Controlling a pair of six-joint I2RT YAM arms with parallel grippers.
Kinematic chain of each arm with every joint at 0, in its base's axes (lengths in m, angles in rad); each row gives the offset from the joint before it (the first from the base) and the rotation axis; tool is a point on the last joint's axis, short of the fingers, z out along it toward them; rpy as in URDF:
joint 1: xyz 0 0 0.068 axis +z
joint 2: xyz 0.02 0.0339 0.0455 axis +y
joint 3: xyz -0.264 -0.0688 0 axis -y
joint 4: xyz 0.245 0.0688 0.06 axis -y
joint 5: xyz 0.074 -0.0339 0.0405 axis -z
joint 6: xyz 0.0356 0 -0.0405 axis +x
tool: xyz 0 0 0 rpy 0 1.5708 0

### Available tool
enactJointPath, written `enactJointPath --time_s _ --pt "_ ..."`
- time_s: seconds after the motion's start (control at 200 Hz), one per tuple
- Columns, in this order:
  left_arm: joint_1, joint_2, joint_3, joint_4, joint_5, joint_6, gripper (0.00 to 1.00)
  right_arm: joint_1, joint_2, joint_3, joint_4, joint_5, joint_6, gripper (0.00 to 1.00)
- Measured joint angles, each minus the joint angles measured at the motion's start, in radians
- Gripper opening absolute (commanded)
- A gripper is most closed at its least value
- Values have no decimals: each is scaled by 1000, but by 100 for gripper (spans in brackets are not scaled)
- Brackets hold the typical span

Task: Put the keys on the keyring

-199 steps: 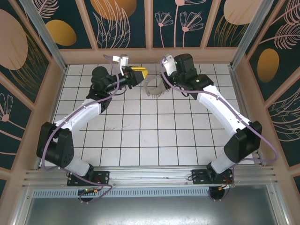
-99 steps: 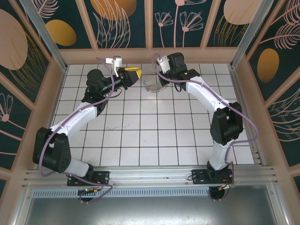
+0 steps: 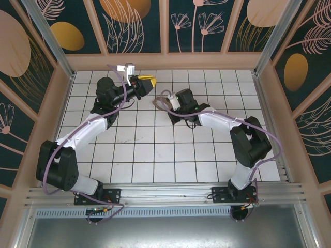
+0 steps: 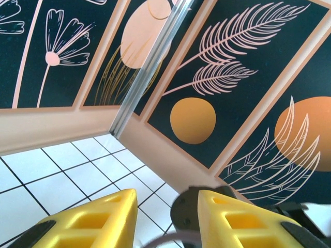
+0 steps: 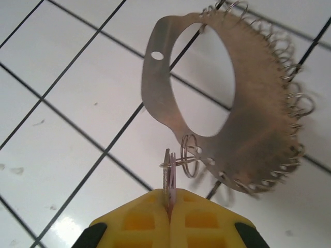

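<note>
We see the right gripper (image 5: 169,206) clamped on the thin pink key (image 5: 170,178) just beside the grey-brown metal loop (image 5: 269,139), the left gripper (image 4: 166,206) standing apart.

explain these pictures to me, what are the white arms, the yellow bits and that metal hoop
Two white robot arms are bolted to a tiled table. The wide picture looks down from above; the others come from a camera on each wrist. The yellow bits are their jaws. The jaws of the right arm are shut on a small pink key, seemingly hooked onto the thin metal hoop. The jaws of the left arm stand open and empty.
</note>
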State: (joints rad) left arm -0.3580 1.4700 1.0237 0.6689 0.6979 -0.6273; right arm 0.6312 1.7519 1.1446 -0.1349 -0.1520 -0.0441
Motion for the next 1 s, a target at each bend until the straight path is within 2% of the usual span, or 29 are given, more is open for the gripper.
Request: enactJointPath --time_s 0.315,0.586,0.651,0.776,0.871,1.001 --pt "0 11 -1 0 5 -5 36 60 0 -119 43 -45 107 0" --pt "0 13 -1 0 11 -5 36 109 31 -140 50 -166 138 0" --pt "0 16 -1 0 12 -5 36 119 40 -140 49 -211 139 19" --pt "0 22 -1 0 16 -6 36 130 41 -145 59 -337 149 43" --pt "0 23 -1 0 19 -8 36 130 21 -163 83 -427 156 47" --pt "0 23 -1 0 24 -14 36 106 -45 -181 90 -488 163 49"
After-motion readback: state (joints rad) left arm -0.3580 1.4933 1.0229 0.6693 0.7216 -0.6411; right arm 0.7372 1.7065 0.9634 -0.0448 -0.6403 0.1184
